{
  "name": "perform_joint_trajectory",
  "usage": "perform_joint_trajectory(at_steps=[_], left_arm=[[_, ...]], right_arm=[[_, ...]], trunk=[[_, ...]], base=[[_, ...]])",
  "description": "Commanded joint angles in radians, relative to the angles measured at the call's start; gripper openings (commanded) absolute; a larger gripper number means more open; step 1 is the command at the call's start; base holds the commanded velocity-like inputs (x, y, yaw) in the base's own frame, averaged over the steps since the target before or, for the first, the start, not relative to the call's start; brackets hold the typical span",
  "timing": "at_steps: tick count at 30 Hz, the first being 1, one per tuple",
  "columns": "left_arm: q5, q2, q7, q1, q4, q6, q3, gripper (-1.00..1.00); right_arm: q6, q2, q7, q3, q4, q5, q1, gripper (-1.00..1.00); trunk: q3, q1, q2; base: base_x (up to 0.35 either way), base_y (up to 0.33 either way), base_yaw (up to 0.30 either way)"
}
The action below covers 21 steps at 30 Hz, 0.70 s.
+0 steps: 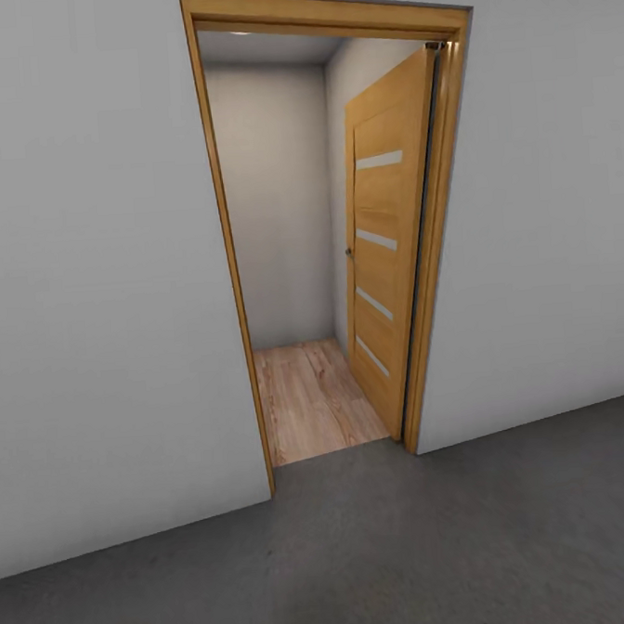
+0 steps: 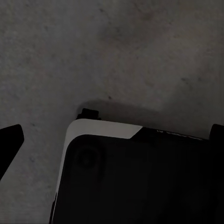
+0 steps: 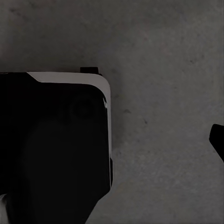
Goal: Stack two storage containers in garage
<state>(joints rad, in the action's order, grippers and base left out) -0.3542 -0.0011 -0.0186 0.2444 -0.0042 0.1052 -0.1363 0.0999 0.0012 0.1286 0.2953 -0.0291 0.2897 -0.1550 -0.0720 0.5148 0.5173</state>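
and here we are on the dark mottled concrete floor (image 1: 386,567), facing an open doorway (image 1: 335,236) in a plain grey-white wall (image 1: 86,272), wooden frame all round, the door (image 1: 386,242) with its pale glazed slots swung inward, and light wood plank flooring (image 1: 309,396) running off beyond the threshold. no red-orange container anywhere in these views, so where the two bins sit can't be told from here. both wrist cameras look straight down at the concrete over the robot's own dark base (image 2: 140,182) with its pale rounded edge, seen again from the right wrist (image 3: 56,149). on the left gripper (image 2: 114,154) one dark fingertip (image 2: 11,140) shows at one side and a sliver at the other, so the pincer reads as spread apart with nothing in it; on the right, only one finger tip (image 3: 218,137) peeks in, and i can't tell how that pincer stands. judging ahead: smooth plastic bins should be light and stiff but slick-walled, so a rim grip, or both arms pressing opposite walls, looks safest. the concrete looks flat and firm, a decent base for stacking.
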Motion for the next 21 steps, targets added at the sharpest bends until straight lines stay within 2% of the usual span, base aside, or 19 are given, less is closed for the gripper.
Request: perform_joint_trajectory(at_steps=[1,8,21], left_arm=[[-0.011,0.0,-0.002,0.001,0.003,0.001,-0.008,1.0],[-0.011,-0.015,-0.01,0.001,0.005,-0.014,-0.009,1.0],[-0.008,-0.022,-0.011,0.001,0.004,-0.054,-0.009,1.0]], right_arm=[[0.006,0.0,0.0,0.008,-0.003,0.009,-0.001,1.0],[0.008,-0.001,0.0,0.008,-0.003,0.009,-0.001,1.0],[0.013,-0.005,0.0,0.009,-0.003,0.009,-0.001,1.0]], trunk=[[-0.002,0.0,0.002],[-0.002,0.0,0.002],[-0.002,0.0,0.002]], base=[[0.0,0.0,0.0],[0.08,-0.006,0.0],[0.288,-0.148,-0.008]])
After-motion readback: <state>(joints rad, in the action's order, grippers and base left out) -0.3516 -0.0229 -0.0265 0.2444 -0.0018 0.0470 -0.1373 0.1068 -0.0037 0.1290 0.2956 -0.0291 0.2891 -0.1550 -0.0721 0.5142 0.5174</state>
